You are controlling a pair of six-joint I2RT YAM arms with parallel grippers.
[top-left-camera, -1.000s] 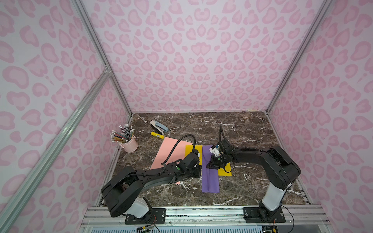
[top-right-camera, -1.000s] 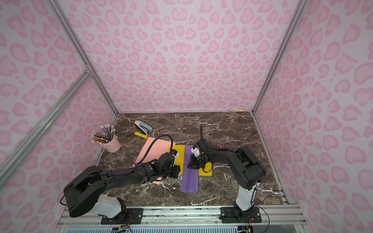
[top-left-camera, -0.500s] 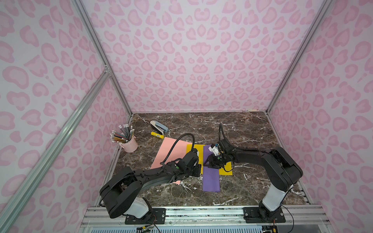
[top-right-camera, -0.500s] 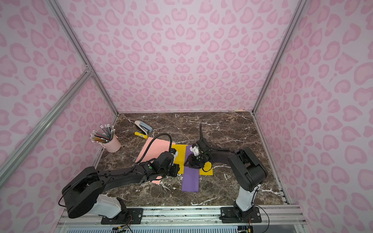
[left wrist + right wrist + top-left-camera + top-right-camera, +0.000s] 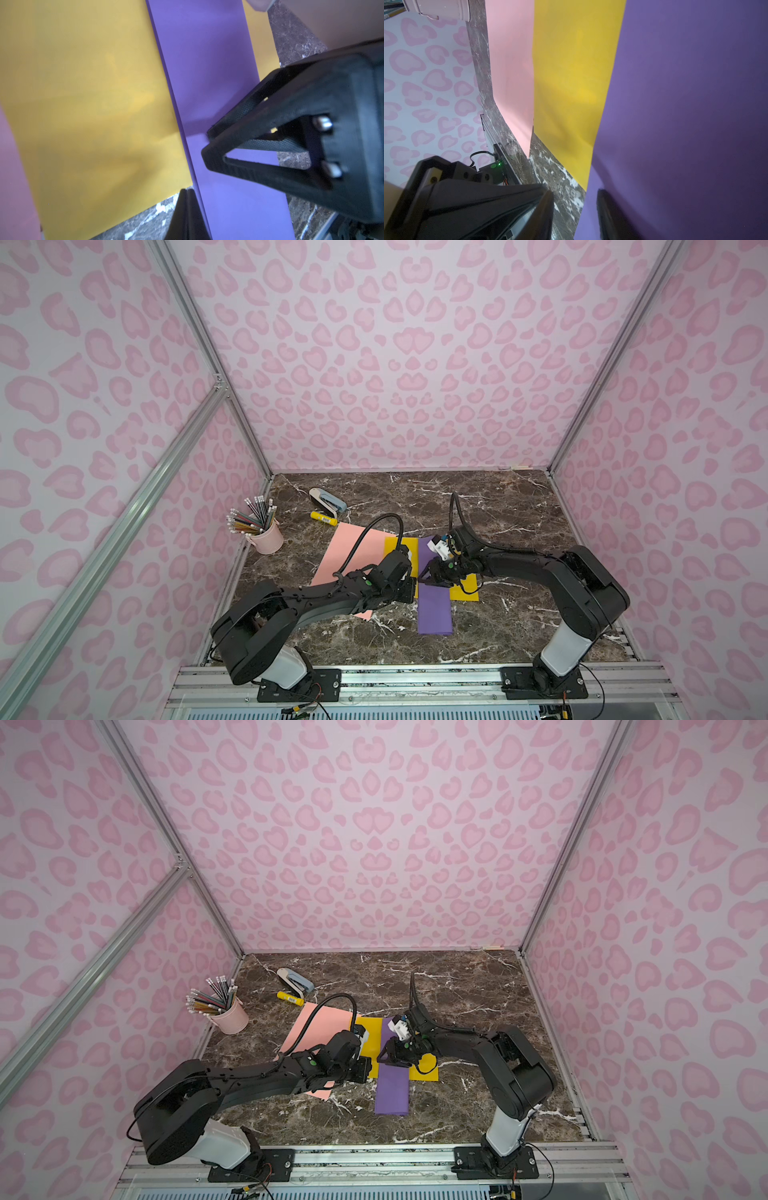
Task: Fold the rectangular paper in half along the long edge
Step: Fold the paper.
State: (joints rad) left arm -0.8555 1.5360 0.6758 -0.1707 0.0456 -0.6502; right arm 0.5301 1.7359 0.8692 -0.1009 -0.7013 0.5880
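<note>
In both top views the purple paper [image 5: 434,608] [image 5: 391,1090] lies flat as a long narrow strip across a yellow sheet [image 5: 464,593]. My left gripper [image 5: 409,591] [image 5: 186,190] is shut, its tip down on the marble right at the strip's left long edge [image 5: 199,187]. My right gripper [image 5: 432,576] [image 5: 575,194] hovers low over the strip's middle, open. One of its fingers [image 5: 602,207] is over the purple paper, the other beyond the edge beside the left gripper. Nothing is pinched between them.
A pink sheet [image 5: 353,545] lies under the yellow one to the left. A pink cup of pencils [image 5: 266,537] stands at the left wall, with a stapler [image 5: 328,499] and a yellow marker [image 5: 324,517] behind. Patterned walls close in on three sides.
My right gripper was shut a second ago and has since opened over the purple strip. The left gripper stays shut at the strip's edge, barely moved.
</note>
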